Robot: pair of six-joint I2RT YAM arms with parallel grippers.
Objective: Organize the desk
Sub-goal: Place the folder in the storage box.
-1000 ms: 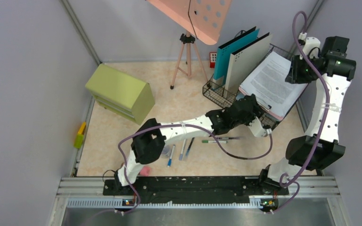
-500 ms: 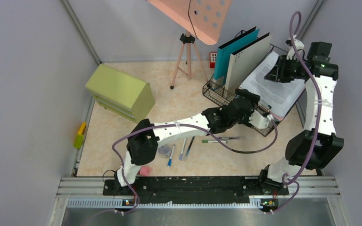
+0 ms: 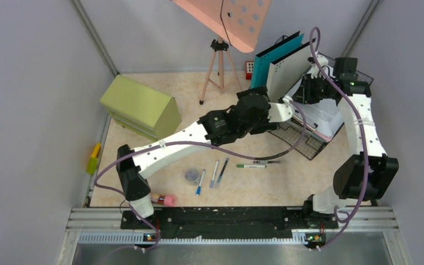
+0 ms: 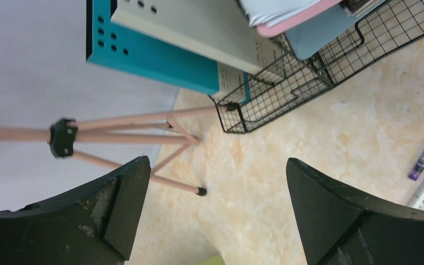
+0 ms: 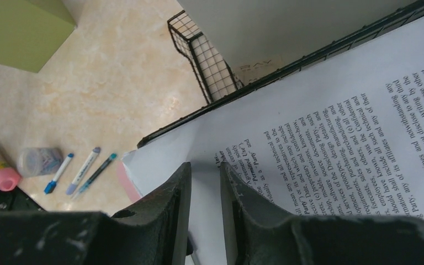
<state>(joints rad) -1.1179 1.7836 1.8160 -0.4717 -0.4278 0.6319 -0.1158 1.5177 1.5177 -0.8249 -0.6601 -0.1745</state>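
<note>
The desk (image 3: 287,185), a pale marbled tabletop, fills the floor between the grey walls (image 3: 33,83), from the black-and-silver rail (image 3: 232,218) at the near edge to the far wall. We see the left arm stretched far and to the right across it. The left gripper (image 4: 215,171) is raised close to the wire basket (image 3: 303,141), its jaws spread wide with nothing between them. Its wrist camera looks out at the pink tripod (image 4: 116,130) standing at the far middle of the desk.

The basket sits at the far right and holds a teal folder (image 3: 270,61) and a grey folder (image 3: 290,69) upright. A stack of printed papers (image 3: 326,116) on a pink backing leans over its right side. The right gripper (image 5: 204,168) is down at those papers near one corner, its jaws only a narrow slit apart. The sheet shows through the gap, and we cannot tell whether the jaws pinch it or merely meet it.

At the far left stands a green cabinet (image 3: 141,109). Toward the near middle lie a small round container (image 3: 191,176) and three pens (image 3: 214,174) side by side, with a green marker (image 3: 251,165) just right of them. A pink-capped item (image 3: 165,199) lies by the rail beside the left arm's base. A yellow-and-green object (image 3: 94,158) rests at the foot of the left wall.
</note>
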